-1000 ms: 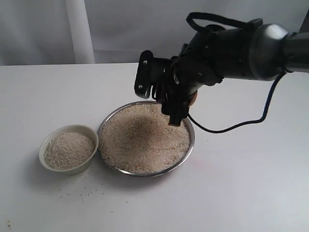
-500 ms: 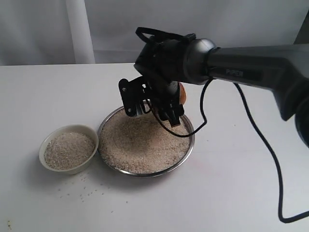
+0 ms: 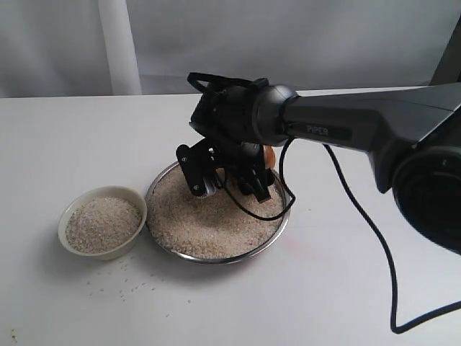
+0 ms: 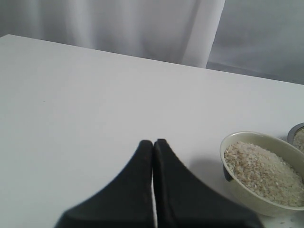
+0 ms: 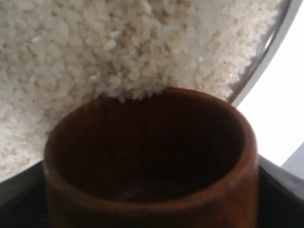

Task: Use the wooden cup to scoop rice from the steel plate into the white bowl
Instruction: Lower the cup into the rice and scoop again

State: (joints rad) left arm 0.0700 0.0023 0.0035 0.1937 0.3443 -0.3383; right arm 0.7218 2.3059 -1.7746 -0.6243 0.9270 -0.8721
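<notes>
Exterior view: the right gripper hangs low over the far side of the steel plate, clamped on the wooden cup, of which only a reddish-brown sliver shows behind the black fingers. The rice fills the shiny dish as a broad, pale, grainy bed. The white bowl, thick-rimmed and matte, sits just beside the plate on its left, already holding grains.

Left wrist view: the left gripper has its dark, tapered fingers pressed together on nothing, idle over the table near the bowl.

Right wrist view: the cup lies tipped, its long axis aimed into the heap – the rounded lip touches the grains straight ahead, while the dark, grain-lined hollow looks empty. Black fingers flank its sides, and the plate's thin rim curves close by – the next push probably goes forward into the rice
</notes>
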